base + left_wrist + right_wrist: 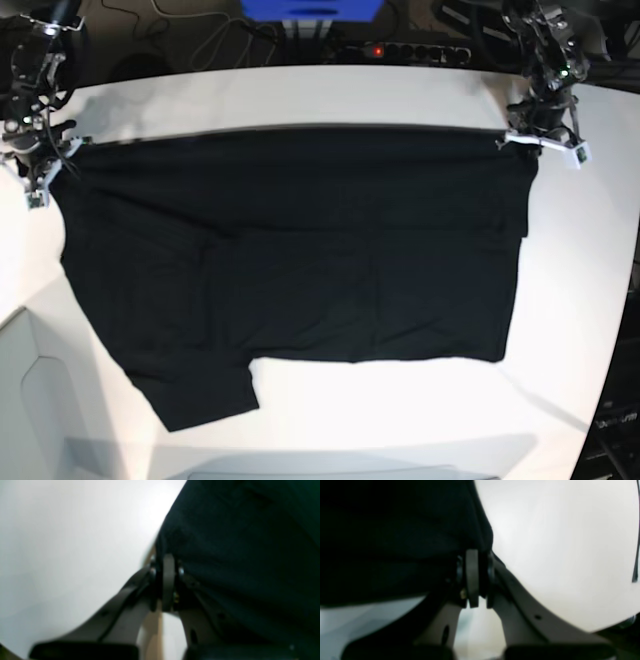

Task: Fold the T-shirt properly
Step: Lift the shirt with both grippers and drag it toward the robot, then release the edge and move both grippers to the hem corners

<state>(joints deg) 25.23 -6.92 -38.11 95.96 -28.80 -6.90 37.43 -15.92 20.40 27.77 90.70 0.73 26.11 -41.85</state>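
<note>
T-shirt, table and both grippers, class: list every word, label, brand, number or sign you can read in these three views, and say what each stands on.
None can be read.
T-shirt: plain black on the side showing, no print or tag in view.
Table: bare white, no markings.
Left gripper and right gripper: both shut on the cloth's far edge, no lettering visible; the wrist views are too blurred to tell.

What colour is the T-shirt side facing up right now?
Plain black; no print shows on the T-shirt. Clearest in the base view.
</note>
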